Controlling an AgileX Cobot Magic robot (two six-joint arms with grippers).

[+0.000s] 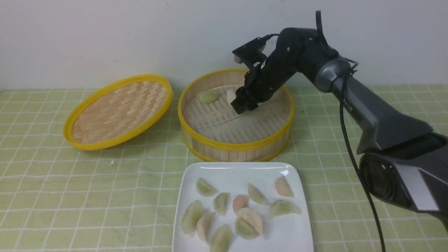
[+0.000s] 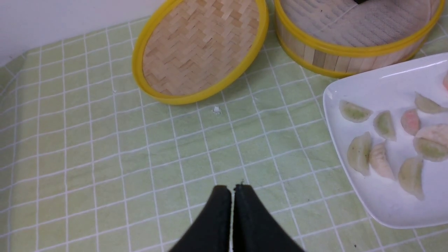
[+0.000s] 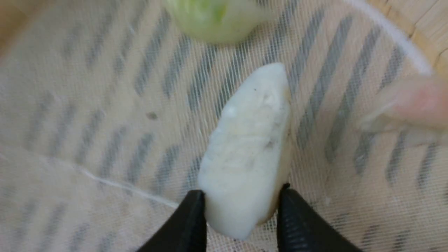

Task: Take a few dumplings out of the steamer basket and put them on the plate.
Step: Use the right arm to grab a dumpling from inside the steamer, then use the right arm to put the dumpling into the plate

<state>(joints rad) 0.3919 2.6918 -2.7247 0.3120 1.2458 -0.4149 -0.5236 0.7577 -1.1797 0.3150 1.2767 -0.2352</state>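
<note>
A plain off-white wall (image 1: 105,35) fills the back, evenly lit and dull in tone. Below it a pale green cloth (image 1: 52,196) with a grid of thin white lines spreads across the front view. It sits mostly flat, with slight ripples bending the lines. The light is soft, and shadows on the cloth are faint.
</note>
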